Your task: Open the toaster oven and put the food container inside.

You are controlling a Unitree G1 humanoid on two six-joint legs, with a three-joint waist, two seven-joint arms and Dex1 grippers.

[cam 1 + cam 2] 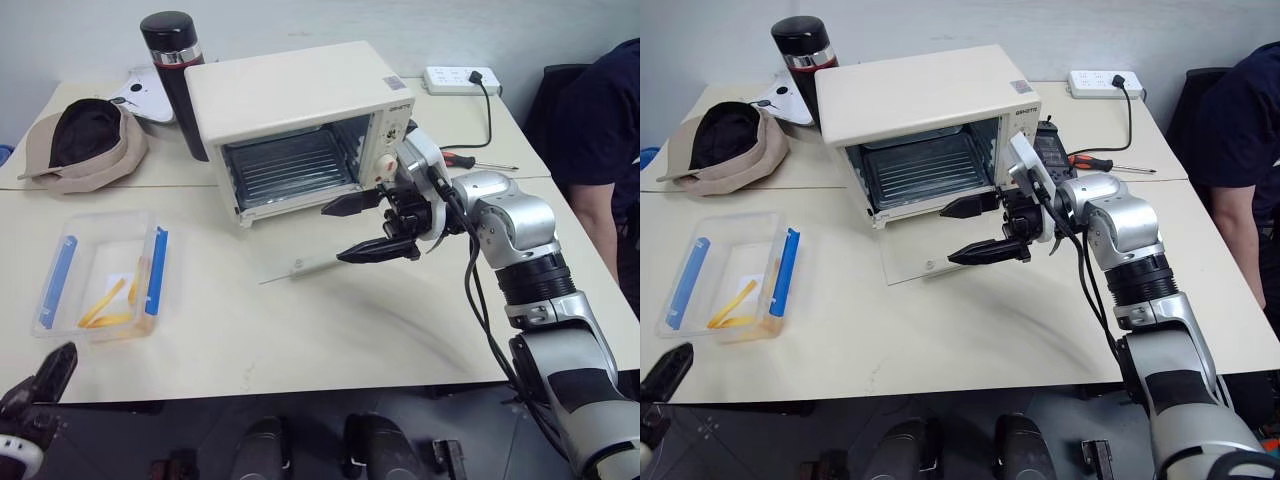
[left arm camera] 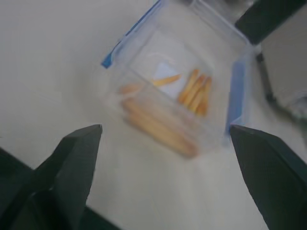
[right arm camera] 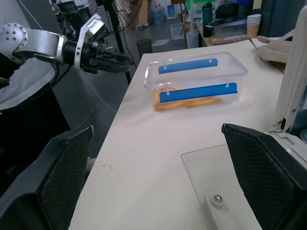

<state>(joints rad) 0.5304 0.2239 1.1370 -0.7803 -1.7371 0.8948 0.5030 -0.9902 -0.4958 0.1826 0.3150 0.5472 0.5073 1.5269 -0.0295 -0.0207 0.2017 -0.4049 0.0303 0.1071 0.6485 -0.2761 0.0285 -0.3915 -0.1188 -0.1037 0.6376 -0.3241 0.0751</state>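
The cream-white toaster oven (image 1: 300, 95) stands at the back of the table with its wire rack showing. Its glass door (image 1: 915, 260) lies folded down flat on the table, white bar handle toward me. My right gripper (image 1: 333, 234) hovers open just in front of the oven's mouth, above the door, holding nothing. The food container (image 1: 105, 275), a clear box with blue clip strips and orange food strips, rests on the table at the left. My left gripper (image 2: 165, 128) is open and empty, near the table's front left corner, short of the container.
Behind the oven on the left are a black thermos (image 1: 175, 60) and a beige cap (image 1: 85, 145). A power strip (image 1: 460, 78) and a screwdriver (image 1: 470, 160) lie at the back right. A person in dark clothes (image 1: 600, 130) stands at the right edge.
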